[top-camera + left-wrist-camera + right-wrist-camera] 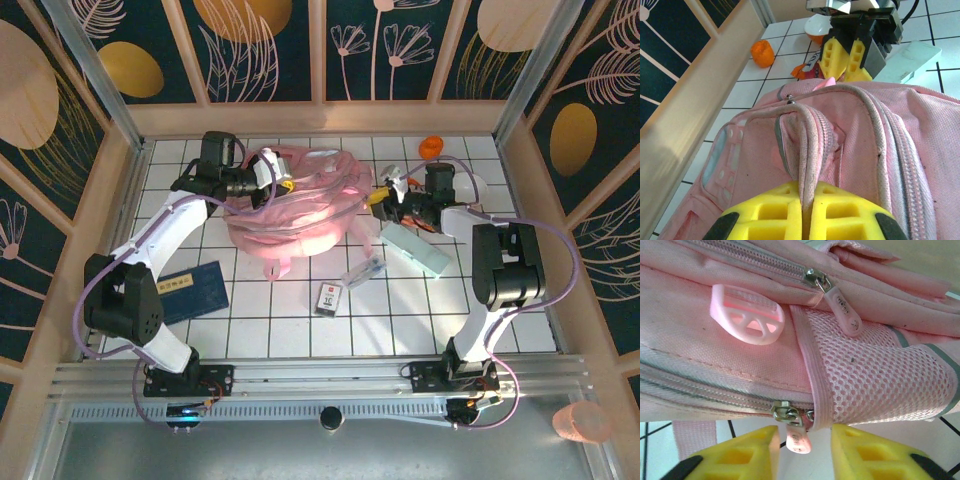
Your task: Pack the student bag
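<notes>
The student bag, a big soft pink backpack, lies at the back middle of the white tiled table. My left gripper is at the bag's left side. In the left wrist view it is shut on a raised fold of the bag, pinching the piped zip seam between yellow fingers. My right gripper is at the bag's right side. In the right wrist view its jaws stand apart, either side of a pink zip pull that hangs below a mesh pocket, unclamped.
In front of the bag lie a blue book, a small white box, a clear packet and a pale green case. An orange object sits near the back wall. Wooden walls close in on three sides.
</notes>
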